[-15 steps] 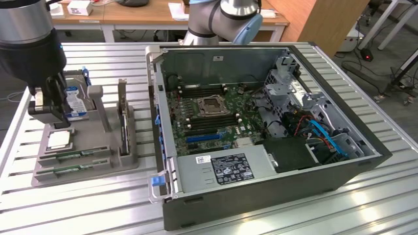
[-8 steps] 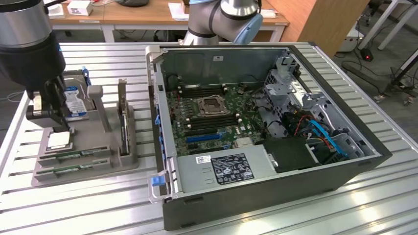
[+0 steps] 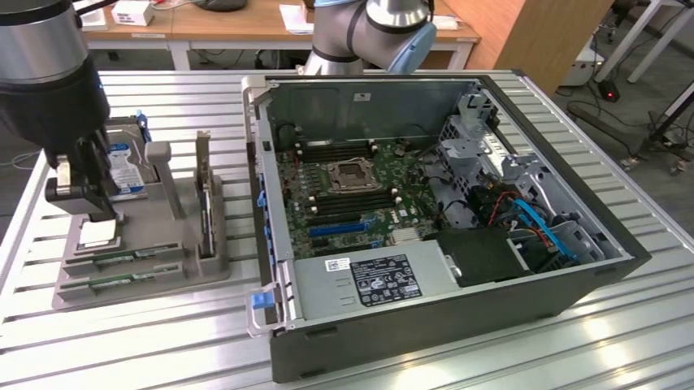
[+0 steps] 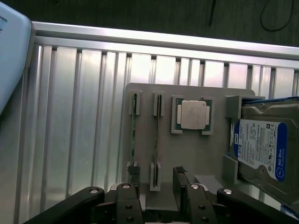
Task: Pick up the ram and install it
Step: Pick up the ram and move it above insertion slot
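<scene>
Wrist view: the gripper hangs part open, empty, over the slatted aluminium table.

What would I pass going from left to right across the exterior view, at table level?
gripper → hard drive with its blue label → near wall of the open computer case → processor socket on the motherboard → blue cables
</scene>
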Tool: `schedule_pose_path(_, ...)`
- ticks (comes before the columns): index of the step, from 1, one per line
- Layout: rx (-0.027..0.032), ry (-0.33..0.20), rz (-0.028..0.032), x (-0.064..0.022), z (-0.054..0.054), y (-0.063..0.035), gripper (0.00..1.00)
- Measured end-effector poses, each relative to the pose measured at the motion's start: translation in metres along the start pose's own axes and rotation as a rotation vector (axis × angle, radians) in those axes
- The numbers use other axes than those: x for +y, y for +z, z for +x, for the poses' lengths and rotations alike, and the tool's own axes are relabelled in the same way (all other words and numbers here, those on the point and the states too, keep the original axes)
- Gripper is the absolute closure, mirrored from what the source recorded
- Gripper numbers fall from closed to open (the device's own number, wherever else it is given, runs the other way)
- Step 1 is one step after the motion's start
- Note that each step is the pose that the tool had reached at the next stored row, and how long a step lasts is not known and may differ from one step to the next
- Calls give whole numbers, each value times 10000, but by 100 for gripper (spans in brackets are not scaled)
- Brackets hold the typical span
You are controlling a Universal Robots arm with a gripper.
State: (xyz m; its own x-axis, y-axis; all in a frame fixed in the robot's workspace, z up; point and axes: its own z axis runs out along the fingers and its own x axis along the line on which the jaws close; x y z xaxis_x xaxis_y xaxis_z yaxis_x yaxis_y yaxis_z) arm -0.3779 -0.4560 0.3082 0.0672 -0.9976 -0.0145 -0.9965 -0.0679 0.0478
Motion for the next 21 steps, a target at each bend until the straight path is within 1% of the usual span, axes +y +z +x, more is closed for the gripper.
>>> schedule_pose_path(7,1,0,-2,-5,2,99,59)
schedule_pose_path(21,1,0,-1,-12,4,248,59)
